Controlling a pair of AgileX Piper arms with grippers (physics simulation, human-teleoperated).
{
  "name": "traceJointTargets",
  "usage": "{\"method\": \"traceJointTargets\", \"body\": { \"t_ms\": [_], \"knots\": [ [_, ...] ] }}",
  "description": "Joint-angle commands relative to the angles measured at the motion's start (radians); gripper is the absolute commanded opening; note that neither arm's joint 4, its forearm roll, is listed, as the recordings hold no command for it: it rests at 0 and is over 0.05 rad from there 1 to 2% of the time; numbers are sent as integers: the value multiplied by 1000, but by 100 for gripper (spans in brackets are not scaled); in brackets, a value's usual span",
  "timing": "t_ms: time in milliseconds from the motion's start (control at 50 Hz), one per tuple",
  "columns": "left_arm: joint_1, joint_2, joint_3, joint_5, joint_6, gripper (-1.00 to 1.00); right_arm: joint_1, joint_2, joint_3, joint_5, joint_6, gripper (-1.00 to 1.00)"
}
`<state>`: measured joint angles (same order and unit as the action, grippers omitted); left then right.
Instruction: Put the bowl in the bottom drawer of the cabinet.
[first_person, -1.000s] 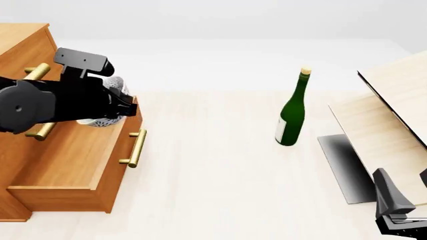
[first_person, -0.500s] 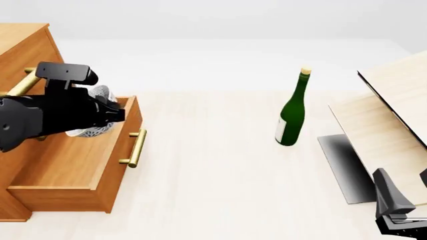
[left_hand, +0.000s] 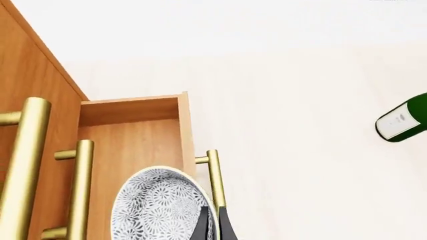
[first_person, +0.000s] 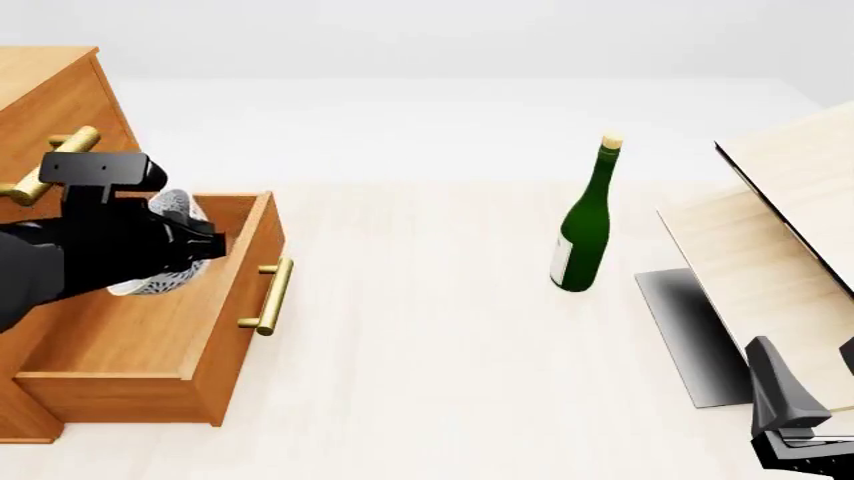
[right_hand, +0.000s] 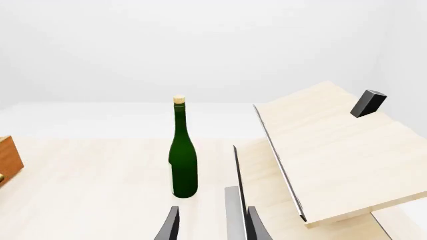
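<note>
Left gripper (left_hand: 212, 227): we clamp bowl (left_hand: 160, 207) by rim, hold it over open bottom drawer (first_person: 140, 330) of cabinet (first_person: 54, 110), positioned for lowering inside. Right gripper (right_hand: 212, 225): fingers parted, empty, parked near green bottle (right_hand: 183, 160), clear of work.

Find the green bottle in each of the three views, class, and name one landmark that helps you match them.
Front view: green bottle stands upright right of centre on the table.
Left wrist view: only its labelled lower part shows at the picture's edge.
Right wrist view: it stands whole, near the middle.
Shared landmark: the pulled-out bottom drawer, its corner just visible in the right wrist view.
</note>
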<state>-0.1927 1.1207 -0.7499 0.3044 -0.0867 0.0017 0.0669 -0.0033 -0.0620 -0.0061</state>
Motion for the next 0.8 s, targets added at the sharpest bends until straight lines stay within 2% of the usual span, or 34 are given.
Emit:
{"method": "traceJointTargets", "body": {
  "t_ms": [20,160,260,500,800],
  "knots": [
    [25,16,31,-46,-3,-100,0,0,0,0,0,100],
    [26,38,16,-43,-6,-100,0,0,0,0,0,100],
    [42,57,42,-81,-3,-100,0,0,0,0,0,100],
    [73,56,33,-61,4,-100,0,0,0,0,0,100],
    [93,105,73,-124,-15,-100,0,0,0,0,0,100]
  ]
}}
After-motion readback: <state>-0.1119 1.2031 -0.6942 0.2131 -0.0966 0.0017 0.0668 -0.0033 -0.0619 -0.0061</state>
